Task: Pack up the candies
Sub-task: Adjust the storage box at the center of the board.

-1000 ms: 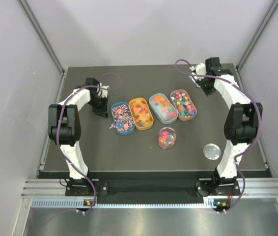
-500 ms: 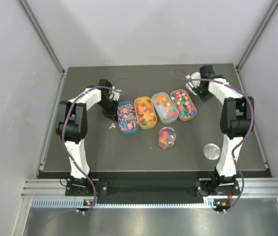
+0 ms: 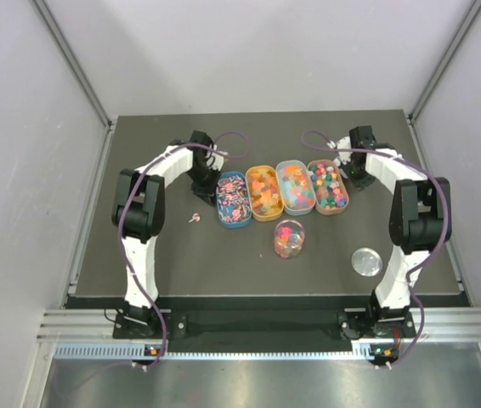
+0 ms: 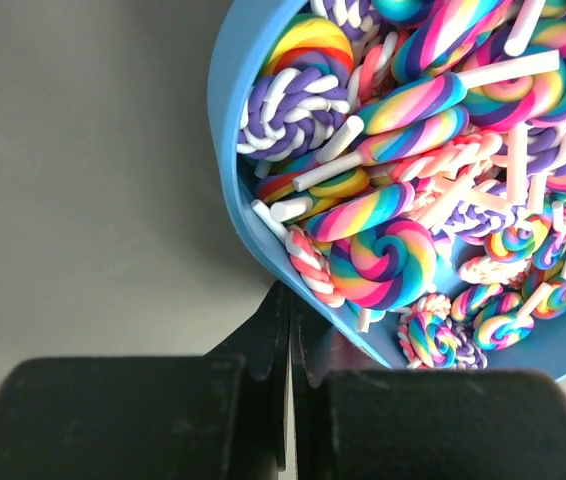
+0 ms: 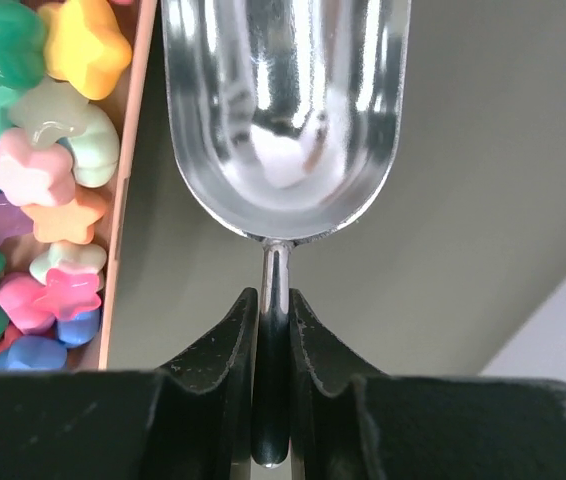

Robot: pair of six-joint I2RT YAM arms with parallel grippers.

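Four oval trays of candies stand side by side: a blue tray (image 3: 234, 201), an orange tray (image 3: 264, 193), a light blue tray (image 3: 295, 187) and a peach tray (image 3: 328, 186). My left gripper (image 3: 205, 185) is shut and empty. Its tips (image 4: 290, 300) press against the outer wall of the blue tray (image 4: 231, 170), which is full of striped lollipop candies (image 4: 383, 262). My right gripper (image 5: 274, 300) is shut on the thin handle of a metal scoop (image 5: 283, 100). The scoop's bowl is empty and lies just right of the peach tray (image 5: 123, 170) of star-shaped candies (image 5: 33, 170).
A clear round jar (image 3: 289, 238) holding mixed candies stands in front of the trays. Its lid (image 3: 365, 261) lies to the right, near the right arm. One stray candy (image 3: 195, 218) lies on the table left of the blue tray.
The left arm has swung inward, and the right gripper has moved toward the front. The left gripper has pushed the blue tray to the right, closing the row of trays together and straightening them. One spilled candy stays behind on the table.
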